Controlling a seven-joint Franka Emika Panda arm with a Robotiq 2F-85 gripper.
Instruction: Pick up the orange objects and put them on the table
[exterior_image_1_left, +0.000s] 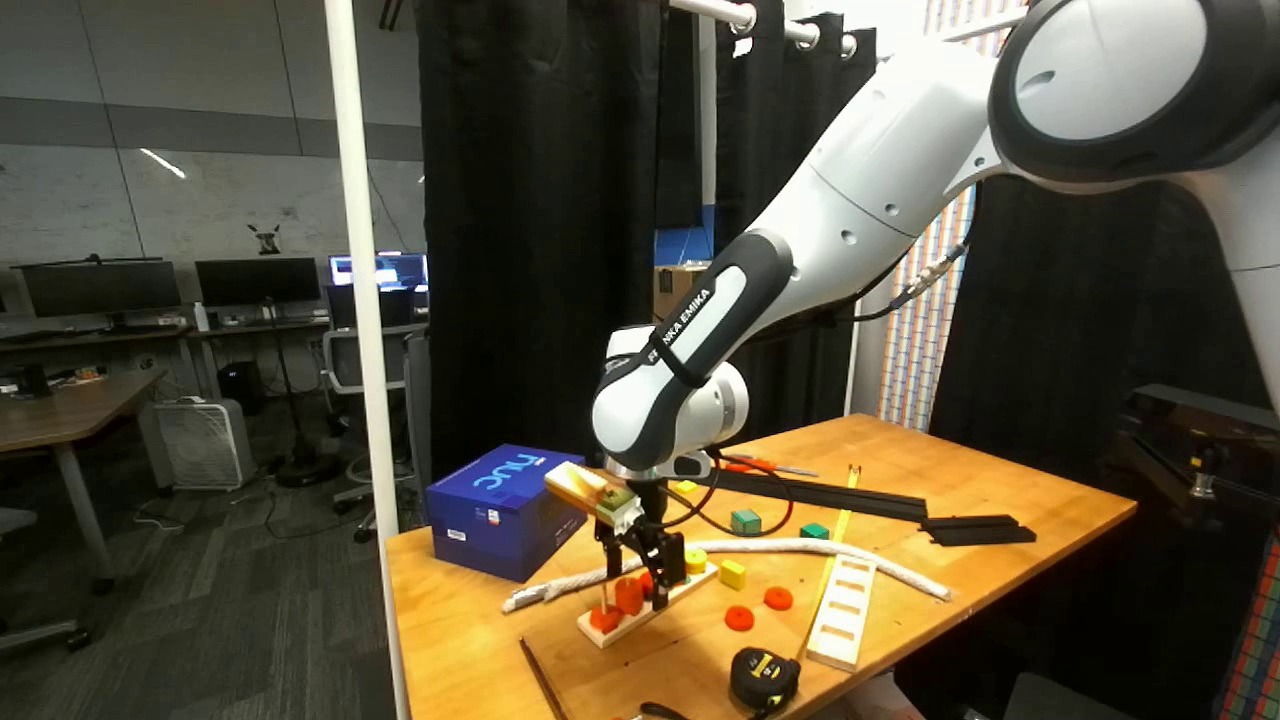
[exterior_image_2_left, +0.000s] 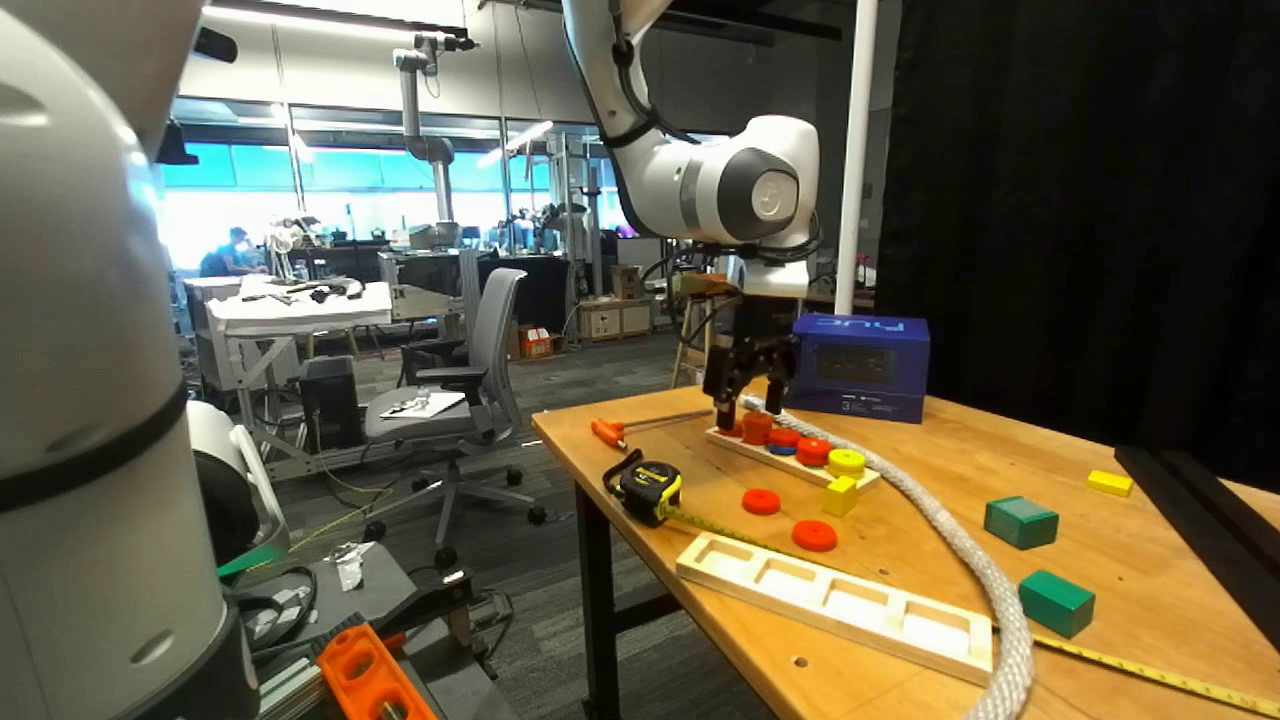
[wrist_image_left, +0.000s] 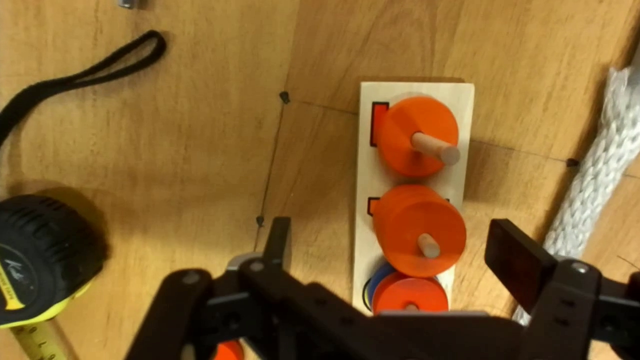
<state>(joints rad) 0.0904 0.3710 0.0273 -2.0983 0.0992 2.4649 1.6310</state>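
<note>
Orange discs sit on pegs of a pale peg board on the wooden table (exterior_image_1_left: 450, 650). The wrist view shows a taller orange stack (wrist_image_left: 415, 217) on one peg and a lower orange disc (wrist_image_left: 402, 155) on the end peg. An orange-red disc (wrist_image_left: 400, 295) lies over a blue piece, partly hidden by the gripper. Two loose orange-red discs (exterior_image_2_left: 761, 501) (exterior_image_2_left: 814, 535) lie flat on the table. My gripper (wrist_image_left: 398, 250) is open and empty; its fingers stand on either side of the board, around the taller stack, apart from it. Both exterior views show it over the board (exterior_image_2_left: 750, 412).
A blue box (exterior_image_1_left: 500, 520) stands behind the board. A white rope (exterior_image_2_left: 940, 520) curves close along the board. A black tape measure (exterior_image_1_left: 763, 680), a slotted pale tray (exterior_image_1_left: 843, 610), a yellow block (exterior_image_2_left: 840, 495), green blocks (exterior_image_2_left: 1057, 603) and black rails (exterior_image_1_left: 820, 495) lie around.
</note>
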